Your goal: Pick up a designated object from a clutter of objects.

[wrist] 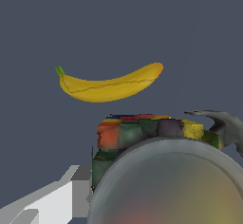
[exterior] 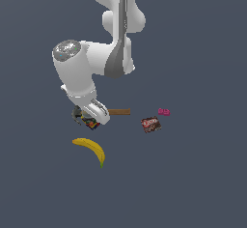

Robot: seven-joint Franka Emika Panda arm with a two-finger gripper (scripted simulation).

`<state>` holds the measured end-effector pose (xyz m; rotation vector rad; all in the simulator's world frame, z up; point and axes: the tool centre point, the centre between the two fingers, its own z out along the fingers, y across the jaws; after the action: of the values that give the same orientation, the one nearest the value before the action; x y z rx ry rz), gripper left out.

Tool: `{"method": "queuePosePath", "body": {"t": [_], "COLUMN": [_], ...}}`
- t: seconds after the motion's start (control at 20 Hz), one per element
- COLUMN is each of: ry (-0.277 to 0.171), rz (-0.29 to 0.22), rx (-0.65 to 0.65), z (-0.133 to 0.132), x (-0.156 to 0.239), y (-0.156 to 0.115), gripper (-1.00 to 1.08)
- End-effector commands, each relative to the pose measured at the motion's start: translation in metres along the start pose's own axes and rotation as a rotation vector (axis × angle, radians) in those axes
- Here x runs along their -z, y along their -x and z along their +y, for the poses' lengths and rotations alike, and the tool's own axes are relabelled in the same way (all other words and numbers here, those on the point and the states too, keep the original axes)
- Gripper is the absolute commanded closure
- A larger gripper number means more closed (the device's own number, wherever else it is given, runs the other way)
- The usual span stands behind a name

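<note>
Small squat silvery-topped can with multicoloured label [exterior: 88,121]: directly beneath the white gripper [exterior: 92,117], upright, beside the yellow banana [exterior: 90,149]. Gripper spread: cannot tell, fingers hidden.

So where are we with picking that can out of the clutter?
Done: the arm has reached the can, which fills the wrist view beside a hammer head. In hand: the gripper sits low over it in the exterior view; whether it has closed cannot be told. Left: grasp and lift. The banana, dark-red box and pink block lie apart.
</note>
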<state>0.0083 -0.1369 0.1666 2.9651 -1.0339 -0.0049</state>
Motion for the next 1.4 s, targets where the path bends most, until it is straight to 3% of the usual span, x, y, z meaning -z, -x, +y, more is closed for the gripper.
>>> {"method": "queuePosePath", "body": {"t": [0.0,0.8,1.35], "ry": [-0.001,-0.001,-0.002], "rz": [0.003,0.003,0.003], "rx": [-0.001,0.0,0.001], "z": [-0.004,-0.032,-0.044], "x": [0.027,0.178,0.236], "y": [-0.006,-0.043,-0.06], "gripper": [1.08,1.08,1.08]}}
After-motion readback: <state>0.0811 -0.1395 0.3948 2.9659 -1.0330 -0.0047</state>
